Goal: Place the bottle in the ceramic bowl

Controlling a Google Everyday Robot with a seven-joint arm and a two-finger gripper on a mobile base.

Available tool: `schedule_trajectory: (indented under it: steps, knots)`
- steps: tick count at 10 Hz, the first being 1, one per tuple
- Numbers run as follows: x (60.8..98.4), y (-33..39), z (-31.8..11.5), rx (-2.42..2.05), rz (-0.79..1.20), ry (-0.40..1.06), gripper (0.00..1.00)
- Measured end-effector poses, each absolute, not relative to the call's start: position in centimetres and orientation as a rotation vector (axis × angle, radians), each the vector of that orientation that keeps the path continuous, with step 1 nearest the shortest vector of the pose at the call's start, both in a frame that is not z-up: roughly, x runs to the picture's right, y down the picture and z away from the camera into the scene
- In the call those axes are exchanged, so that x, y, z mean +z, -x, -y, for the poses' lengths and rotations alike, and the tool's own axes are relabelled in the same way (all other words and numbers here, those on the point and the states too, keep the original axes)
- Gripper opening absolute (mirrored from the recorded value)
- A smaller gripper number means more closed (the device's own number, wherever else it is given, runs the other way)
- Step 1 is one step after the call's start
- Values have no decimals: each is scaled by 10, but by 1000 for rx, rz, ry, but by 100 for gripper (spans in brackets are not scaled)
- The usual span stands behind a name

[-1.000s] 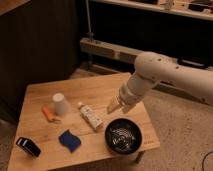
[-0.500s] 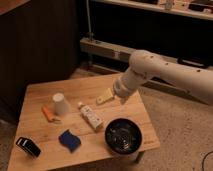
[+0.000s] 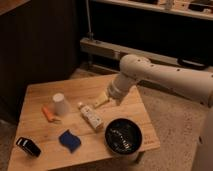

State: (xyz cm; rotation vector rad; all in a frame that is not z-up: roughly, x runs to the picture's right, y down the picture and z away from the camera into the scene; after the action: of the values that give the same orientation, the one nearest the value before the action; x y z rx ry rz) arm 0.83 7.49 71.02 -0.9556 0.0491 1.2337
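Hovering wide open, the gripper point(image 3: 101, 100) is well above the slim white bottle point(image 3: 91, 118), which lies between white paper cup point(image 3: 60, 104) and glossy black ceramic bowl point(image 3: 123, 136).

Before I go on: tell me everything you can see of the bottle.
The bottle is small, slim and white, plastic by its look, with a narrow white cap and dark label marks. It lies on its side on the wooden table, cap toward the cup, base near the bowl but outside it. The gripper hovers well above it, fingers open, seemingly not touching it.
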Motion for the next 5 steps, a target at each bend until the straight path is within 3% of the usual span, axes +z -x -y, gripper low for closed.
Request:
schedule_trajectory:
  steps: [5]
  knots:
    - [713, -7, -76, 1238, -36, 961, 80]
